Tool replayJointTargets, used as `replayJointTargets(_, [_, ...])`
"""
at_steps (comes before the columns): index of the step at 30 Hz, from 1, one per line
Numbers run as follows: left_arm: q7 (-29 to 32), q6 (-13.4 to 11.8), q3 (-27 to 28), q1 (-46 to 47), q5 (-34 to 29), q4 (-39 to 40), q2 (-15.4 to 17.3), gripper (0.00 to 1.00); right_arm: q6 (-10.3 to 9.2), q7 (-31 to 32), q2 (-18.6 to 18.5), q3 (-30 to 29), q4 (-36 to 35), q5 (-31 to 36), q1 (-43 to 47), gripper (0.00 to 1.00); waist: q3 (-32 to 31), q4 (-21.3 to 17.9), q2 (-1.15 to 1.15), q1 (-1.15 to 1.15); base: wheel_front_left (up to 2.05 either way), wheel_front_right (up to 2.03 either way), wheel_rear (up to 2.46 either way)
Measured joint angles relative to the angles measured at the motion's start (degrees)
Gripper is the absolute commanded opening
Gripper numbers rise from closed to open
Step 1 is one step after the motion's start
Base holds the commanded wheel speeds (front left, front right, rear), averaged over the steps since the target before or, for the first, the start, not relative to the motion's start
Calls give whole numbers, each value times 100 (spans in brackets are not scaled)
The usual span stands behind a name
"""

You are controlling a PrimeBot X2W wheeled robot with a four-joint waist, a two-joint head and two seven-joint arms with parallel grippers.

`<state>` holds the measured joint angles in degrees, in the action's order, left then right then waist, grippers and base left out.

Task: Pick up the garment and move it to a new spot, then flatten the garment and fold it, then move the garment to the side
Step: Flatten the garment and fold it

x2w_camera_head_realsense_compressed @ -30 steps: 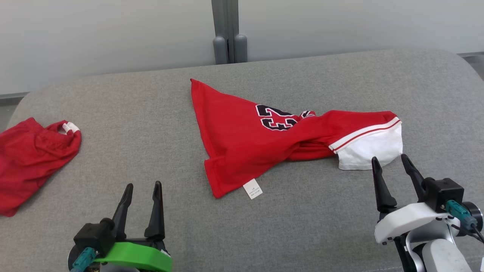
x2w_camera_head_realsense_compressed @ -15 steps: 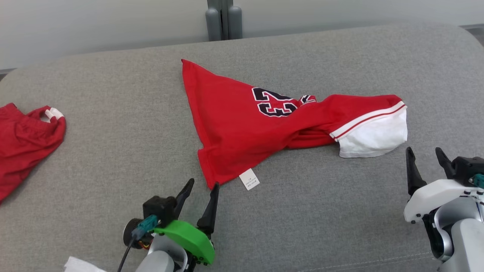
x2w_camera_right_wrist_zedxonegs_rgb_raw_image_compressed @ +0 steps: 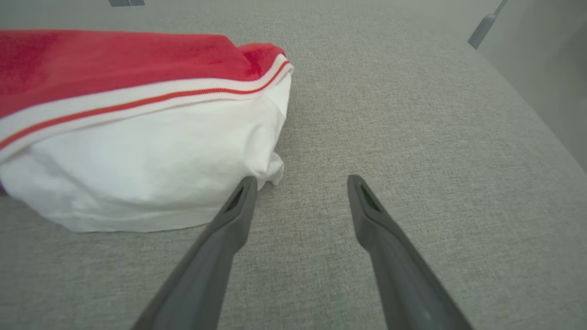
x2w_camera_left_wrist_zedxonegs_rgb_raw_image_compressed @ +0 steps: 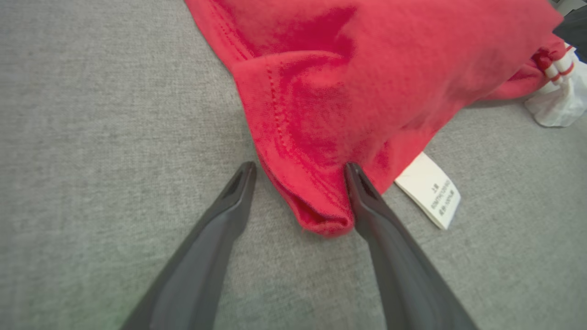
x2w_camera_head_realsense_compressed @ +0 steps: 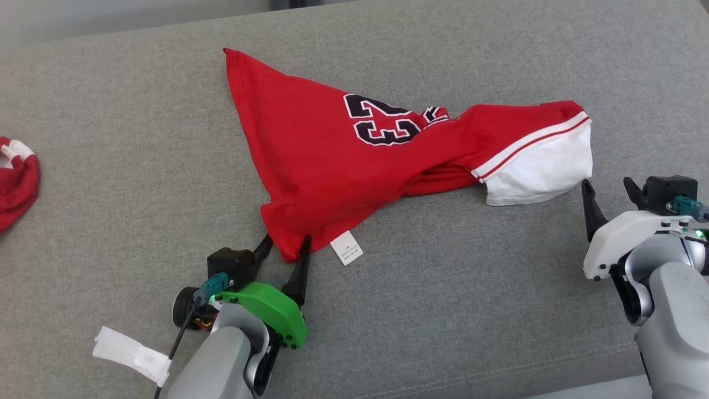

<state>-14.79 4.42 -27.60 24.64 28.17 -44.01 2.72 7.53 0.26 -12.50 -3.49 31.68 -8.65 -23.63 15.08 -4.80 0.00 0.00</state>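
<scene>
Two other things lie on the grey fabric cushion [x2w_camera_head_realsense_compressed: 138, 138] with my work piece. A crumpled red cloth [x2w_camera_head_realsense_compressed: 16, 183] with a white bit at its opening sits well apart at the cushion's left edge. A white paper strip [x2w_camera_head_realsense_compressed: 130, 353] lies near the front-left corner, beside my left arm's cable.

The red jersey [x2w_camera_head_realsense_compressed: 321, 149] lies across the middle of the cushion and reaches toward its right edge. It is twisted and bunched, not flat. One pointed corner aims at the far edge and another at the front edge. Black numerals outlined in white [x2w_camera_head_realsense_compressed: 382, 123] show partly, cut off by a fold. At the right end a red-and-white striped band [x2w_camera_head_realsense_compressed: 526, 149] borders a puffed white panel [x2w_camera_head_realsense_compressed: 540, 177]. A white care label [x2w_camera_head_realsense_compressed: 346, 247] sticks out flat beside the front corner.

My left claw [x2w_camera_head_realsense_compressed: 287, 239] is spread wide, astride that front corner, and its right finger [x2w_camera_left_wrist_zedxonegs_rgb_raw_image_compressed: 362, 192] touches the hem. My right claw [x2w_camera_head_realsense_compressed: 606, 183] also stands wide, just beside the white panel. Its left fingertip [x2w_camera_right_wrist_zedxonegs_rgb_raw_image_compressed: 243, 192] is at the cloth's edge, and bare cushion lies between its fingers.
</scene>
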Motion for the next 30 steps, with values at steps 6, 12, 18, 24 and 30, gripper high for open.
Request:
replayJointTargets(6, [-64,-37,-90,129,34,-44,0,100,0,-122,-260,545,564,-146,-477,100,188,17,0,0,0,0,0])
replayJointTargets(12, [-88,7,-216,203,108,-101,1,0,0,-170,-475,1012,902,-464,-720,100,236,131,0,0,0,0,0])
replayJointTargets(18, [-86,14,-249,199,163,-51,4,0,-1,-86,-698,1605,1103,-955,-842,100,280,213,0,0,0,0,0])
replayJointTargets(24, [-65,15,-153,173,103,79,4,0,-1,-347,-983,1975,1225,-966,-1104,100,311,251,0,0,0,0,0])
replayJointTargets(30, [-57,46,-85,114,56,201,2,0,0,-517,-1056,2321,1244,-897,-1196,100,279,259,0,0,0,0,0])
